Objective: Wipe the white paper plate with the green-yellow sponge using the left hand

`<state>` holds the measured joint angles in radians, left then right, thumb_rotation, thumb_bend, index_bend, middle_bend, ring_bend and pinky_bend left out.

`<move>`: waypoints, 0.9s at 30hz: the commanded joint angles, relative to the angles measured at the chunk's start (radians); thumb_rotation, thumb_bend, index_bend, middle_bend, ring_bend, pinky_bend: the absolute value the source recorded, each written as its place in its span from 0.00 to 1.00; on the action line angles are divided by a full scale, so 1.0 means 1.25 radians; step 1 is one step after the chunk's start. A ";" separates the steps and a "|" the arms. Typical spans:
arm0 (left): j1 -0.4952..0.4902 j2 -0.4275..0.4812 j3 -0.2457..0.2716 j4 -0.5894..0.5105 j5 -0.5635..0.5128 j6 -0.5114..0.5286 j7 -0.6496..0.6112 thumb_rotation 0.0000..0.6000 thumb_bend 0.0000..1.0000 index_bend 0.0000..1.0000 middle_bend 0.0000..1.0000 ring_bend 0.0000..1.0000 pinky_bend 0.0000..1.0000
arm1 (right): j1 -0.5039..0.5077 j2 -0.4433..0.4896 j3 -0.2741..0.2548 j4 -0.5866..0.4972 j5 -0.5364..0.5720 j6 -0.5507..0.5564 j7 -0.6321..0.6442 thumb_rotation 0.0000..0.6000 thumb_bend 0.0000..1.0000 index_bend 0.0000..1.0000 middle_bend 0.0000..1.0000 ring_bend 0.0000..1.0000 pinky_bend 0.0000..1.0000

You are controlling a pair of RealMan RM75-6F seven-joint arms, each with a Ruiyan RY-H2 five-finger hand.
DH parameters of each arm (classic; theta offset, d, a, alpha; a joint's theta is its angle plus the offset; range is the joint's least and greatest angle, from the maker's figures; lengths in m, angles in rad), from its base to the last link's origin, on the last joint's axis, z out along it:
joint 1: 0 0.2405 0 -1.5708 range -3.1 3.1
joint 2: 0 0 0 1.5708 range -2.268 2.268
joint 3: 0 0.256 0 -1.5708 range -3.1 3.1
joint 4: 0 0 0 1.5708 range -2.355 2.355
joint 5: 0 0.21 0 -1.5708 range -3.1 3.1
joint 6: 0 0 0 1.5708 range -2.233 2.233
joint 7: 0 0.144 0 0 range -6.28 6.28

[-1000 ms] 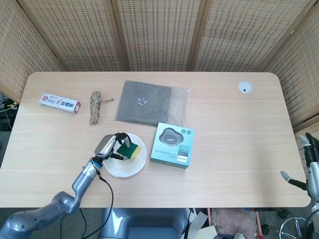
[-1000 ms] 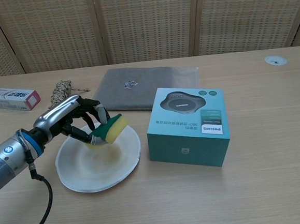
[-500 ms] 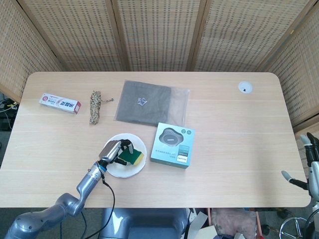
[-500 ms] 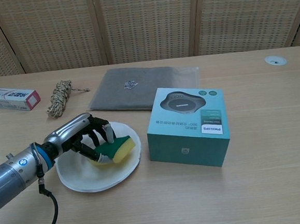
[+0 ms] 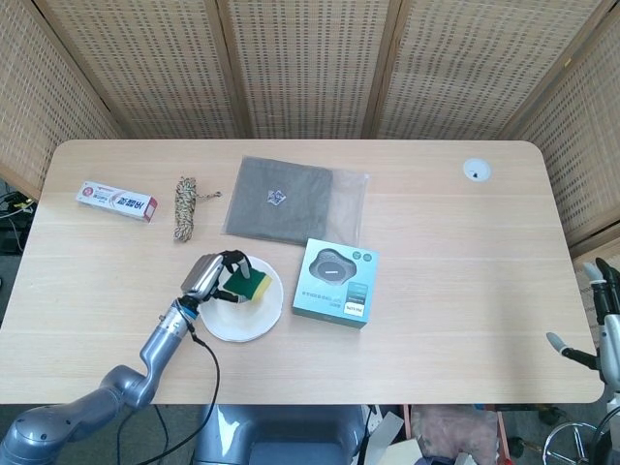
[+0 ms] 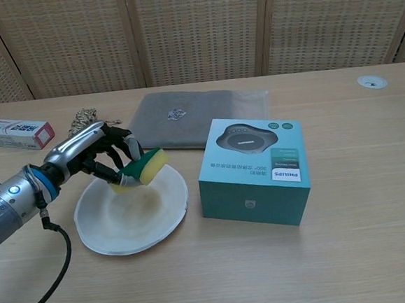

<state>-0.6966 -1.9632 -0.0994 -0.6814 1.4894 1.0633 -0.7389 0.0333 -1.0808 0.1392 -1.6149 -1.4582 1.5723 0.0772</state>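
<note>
left robot hand (image 6: 97,154) curled, gripping; right robot hand (image 5: 603,310) idle

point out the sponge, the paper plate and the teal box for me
sponge (image 6: 146,167), chest view, on its green-and-yellow side.
paper plate (image 6: 135,227), chest view, on the bare bottom of the dish.
teal box (image 6: 258,189), chest view, on its front face.

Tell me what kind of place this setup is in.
Probably a lab or office set up for robot trials, not a kitchen: a light wooden desk with a cable grommet, woven bamboo screens behind, and unrelated items like a teal boxed gadget.
</note>
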 commanded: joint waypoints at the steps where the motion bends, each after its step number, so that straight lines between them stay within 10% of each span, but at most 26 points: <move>1: 0.003 0.003 -0.002 0.006 -0.010 -0.014 0.004 1.00 0.01 0.59 0.50 0.39 0.45 | 0.001 -0.001 0.000 -0.001 0.000 -0.001 -0.002 1.00 0.00 0.00 0.00 0.00 0.00; 27: 0.012 -0.063 0.014 0.123 -0.004 -0.019 -0.036 1.00 0.01 0.59 0.50 0.39 0.45 | -0.003 0.006 0.002 -0.003 0.004 0.004 0.010 1.00 0.00 0.00 0.00 0.00 0.00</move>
<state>-0.6783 -2.0507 -0.0759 -0.5166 1.4819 1.0261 -0.7774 0.0292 -1.0735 0.1422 -1.6193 -1.4526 1.5767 0.0900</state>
